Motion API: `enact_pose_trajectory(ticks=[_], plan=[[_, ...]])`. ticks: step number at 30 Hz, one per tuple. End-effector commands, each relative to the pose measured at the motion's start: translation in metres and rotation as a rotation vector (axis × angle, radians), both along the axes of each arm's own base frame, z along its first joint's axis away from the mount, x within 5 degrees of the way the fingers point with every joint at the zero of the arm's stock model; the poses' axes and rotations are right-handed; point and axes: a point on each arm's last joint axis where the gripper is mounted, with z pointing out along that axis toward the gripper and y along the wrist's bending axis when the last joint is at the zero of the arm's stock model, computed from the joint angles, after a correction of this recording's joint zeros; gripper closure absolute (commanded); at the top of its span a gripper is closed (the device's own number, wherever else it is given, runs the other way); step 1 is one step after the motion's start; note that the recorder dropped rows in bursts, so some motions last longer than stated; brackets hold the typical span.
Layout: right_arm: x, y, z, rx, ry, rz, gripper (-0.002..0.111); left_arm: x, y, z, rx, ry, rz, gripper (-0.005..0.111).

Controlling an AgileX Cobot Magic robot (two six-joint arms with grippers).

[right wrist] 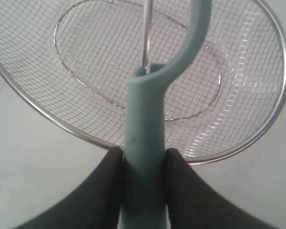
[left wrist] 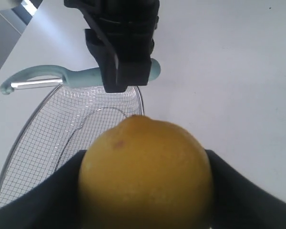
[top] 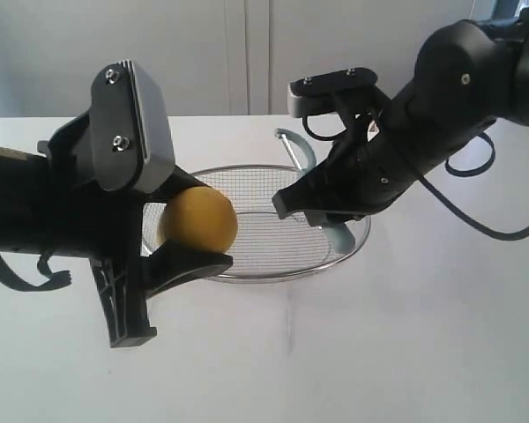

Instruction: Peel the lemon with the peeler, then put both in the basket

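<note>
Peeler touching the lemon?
Apart. Left wrist view shows bare mesh of the basket between the peeler and the lemon; exterior view shows a gap too.

My left gripper (top: 201,226), at nine o'clock, clamps the lemon (top: 192,217); my right gripper (top: 328,211), at three, pinches the peeler (right wrist: 143,143).
</note>
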Motion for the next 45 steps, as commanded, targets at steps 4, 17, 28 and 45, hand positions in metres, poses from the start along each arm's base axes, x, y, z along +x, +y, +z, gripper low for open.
enact_pose_trajectory(ticks=[4, 17, 28, 45], plan=[[-0.008, 0.008, -0.012, 0.092, 0.116, -0.010, 0.108, -0.003, -0.001, 0.000, -0.021, 0.024, -0.005, 0.107], [-0.019, 0.027, -0.035, 0.231, 0.304, 0.125, 0.108, 0.002, -0.001, 0.000, -0.017, -0.005, 0.023, 0.107], [-0.036, 0.028, -0.050, 0.341, 0.419, 0.100, 0.108, 0.018, 0.000, -0.016, -0.002, -0.057, 0.151, 0.107], [-0.053, 0.025, -0.026, 0.420, 0.389, 0.168, 0.108, 0.019, -0.002, -0.020, 0.010, -0.040, 0.143, 0.107]])
